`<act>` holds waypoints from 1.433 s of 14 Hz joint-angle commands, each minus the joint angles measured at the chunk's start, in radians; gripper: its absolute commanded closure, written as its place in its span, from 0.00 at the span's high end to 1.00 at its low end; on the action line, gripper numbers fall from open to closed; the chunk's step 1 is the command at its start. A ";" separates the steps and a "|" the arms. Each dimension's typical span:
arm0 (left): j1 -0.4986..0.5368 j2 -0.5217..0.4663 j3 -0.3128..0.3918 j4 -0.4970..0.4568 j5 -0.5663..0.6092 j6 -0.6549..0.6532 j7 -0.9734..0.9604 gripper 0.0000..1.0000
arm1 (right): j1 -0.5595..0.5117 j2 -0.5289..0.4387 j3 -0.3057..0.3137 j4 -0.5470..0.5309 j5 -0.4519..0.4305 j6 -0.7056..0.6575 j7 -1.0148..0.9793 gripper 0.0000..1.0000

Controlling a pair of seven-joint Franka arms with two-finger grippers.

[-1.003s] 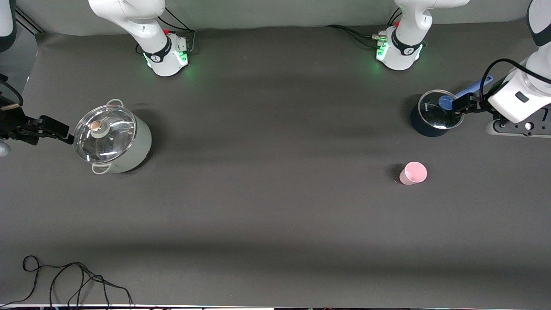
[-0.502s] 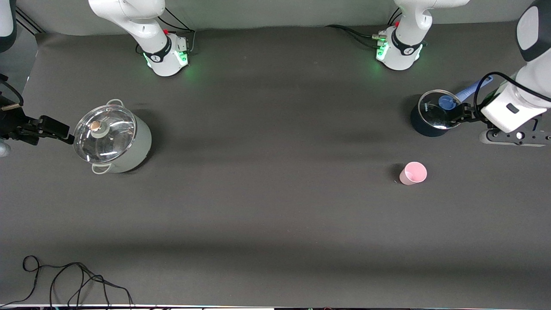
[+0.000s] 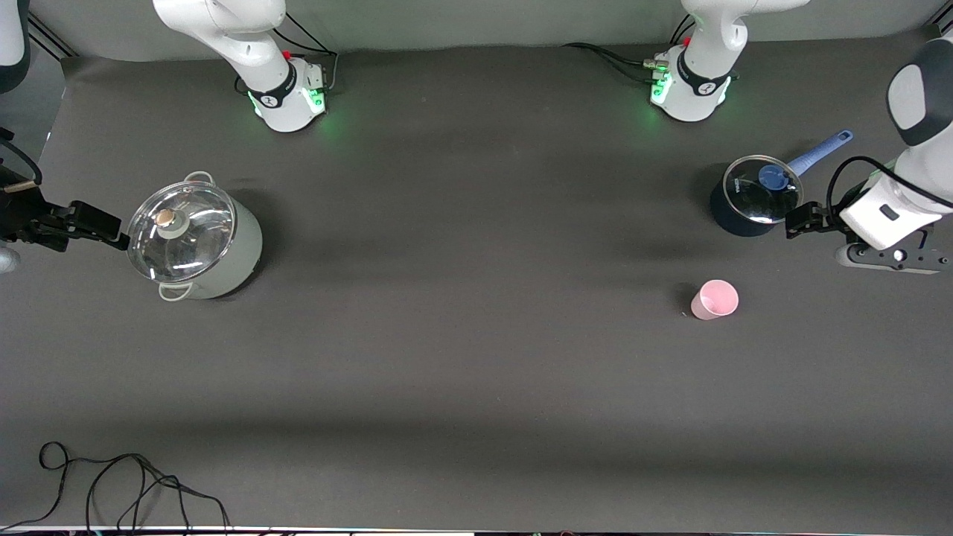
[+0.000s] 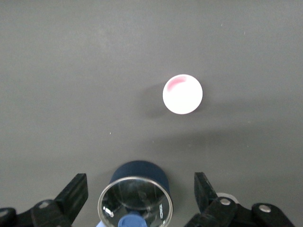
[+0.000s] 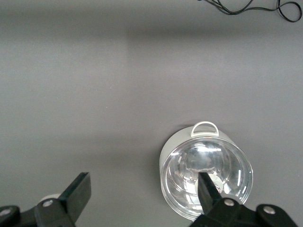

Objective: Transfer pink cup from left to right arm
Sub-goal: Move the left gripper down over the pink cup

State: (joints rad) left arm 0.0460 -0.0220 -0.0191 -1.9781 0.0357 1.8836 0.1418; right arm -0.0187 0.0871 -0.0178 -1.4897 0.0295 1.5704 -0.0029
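- The pink cup (image 3: 715, 300) stands upright on the dark counter (image 3: 461, 357), mouth up and alone, toward the left arm's end; it is nearer to the front camera than the dark blue pot (image 3: 748, 199) and apart from it; in the left wrist view the pink cup (image 4: 182, 94) shows from above as a pale round mouth, with nothing touching it.
- The left gripper (image 3: 795, 220) hangs over the counter just beside the dark blue pot, at that pot's side toward the left arm's end of the counter; its thin fingers (image 4: 73, 194) are spread wide and hold nothing; the pot shows between them in the wrist view.
- The dark blue pot carries a glass lid with a blue knob (image 3: 771, 177); its blue handle (image 3: 821, 150) points toward the counter's corner at the left arm's end.
- The right gripper (image 3: 93, 223) hangs at the right arm's edge of the counter, just beside the pale green pot (image 3: 195, 238); its fingers (image 5: 78, 192) are also spread wide, holding nothing; this arm waits.
- The pale green pot has a glass lid (image 5: 207, 177) and loop handles.
- A black cable (image 3: 119, 484) lies coiled at the counter's corner nearest the front camera, at the right arm's end.
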 commanded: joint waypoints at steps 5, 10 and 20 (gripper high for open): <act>0.046 0.020 -0.002 -0.056 -0.209 0.138 0.466 1.00 | 0.002 0.023 0.006 0.020 0.001 -0.006 0.008 1.00; 0.175 0.082 -0.001 -0.051 -0.420 0.138 1.080 1.00 | 0.002 0.025 0.007 0.019 0.001 -0.004 0.012 1.00; 0.422 0.431 -0.002 0.013 -0.956 -0.070 2.164 1.00 | 0.003 0.028 0.007 0.019 0.001 -0.001 0.015 1.00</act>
State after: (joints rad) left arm 0.4238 0.3215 -0.0138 -2.0186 -0.8466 1.8920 2.1372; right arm -0.0182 0.1068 -0.0125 -1.4899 0.0295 1.5710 -0.0029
